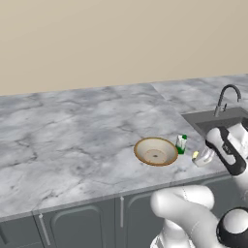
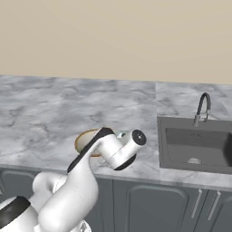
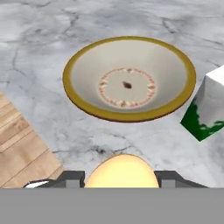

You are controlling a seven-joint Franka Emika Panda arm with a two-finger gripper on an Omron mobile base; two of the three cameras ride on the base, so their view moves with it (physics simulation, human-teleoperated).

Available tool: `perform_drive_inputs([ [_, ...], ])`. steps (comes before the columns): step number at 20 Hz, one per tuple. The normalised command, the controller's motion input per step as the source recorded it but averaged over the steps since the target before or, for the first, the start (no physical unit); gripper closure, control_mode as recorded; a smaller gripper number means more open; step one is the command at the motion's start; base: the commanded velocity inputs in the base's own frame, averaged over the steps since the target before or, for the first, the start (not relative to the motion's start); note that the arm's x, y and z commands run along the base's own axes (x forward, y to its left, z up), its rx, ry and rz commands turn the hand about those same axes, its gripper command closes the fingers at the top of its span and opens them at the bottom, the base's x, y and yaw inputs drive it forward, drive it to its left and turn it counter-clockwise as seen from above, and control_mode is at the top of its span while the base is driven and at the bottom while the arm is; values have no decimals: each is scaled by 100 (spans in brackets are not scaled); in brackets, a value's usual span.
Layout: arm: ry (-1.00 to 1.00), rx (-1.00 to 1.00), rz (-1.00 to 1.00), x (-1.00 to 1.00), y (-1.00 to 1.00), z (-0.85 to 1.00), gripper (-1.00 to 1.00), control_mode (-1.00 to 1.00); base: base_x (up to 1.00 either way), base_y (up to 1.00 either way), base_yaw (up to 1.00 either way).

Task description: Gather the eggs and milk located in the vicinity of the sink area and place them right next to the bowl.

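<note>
The cream bowl with a tan rim and a dark centre mark sits on the marble counter, also seen as the bowl. The white and green milk carton stands upright just to its right; its corner, the milk carton, shows at the right edge of the hand view. My gripper is shut on a pale cream egg, held low over the counter to the right of the bowl. In the left base view the gripper hangs right of the carton with the egg at its tip.
The dark sink with its curved faucet lies to the right of the bowl. The counter's front edge runs on the near side of the gripper, with wooden floor below it. My arm covers part of the bowl in the right base view.
</note>
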Motion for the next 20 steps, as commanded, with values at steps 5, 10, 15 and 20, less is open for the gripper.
perform_drive_inputs([
  [5, -19, -1, 35, 19, -40, -1, 100, -100, 0, 0, 0],
  [10, -24, 0, -1, 21, 8, -11, 100, -100, 0, 0, 0],
  [15, -10, 0, -10, 5, 20, -30, 100, -100, 0, 0, 0],
  [20, 0, 0, -13, 7, 26, -36, 100, -100, 0, 0, 0],
])
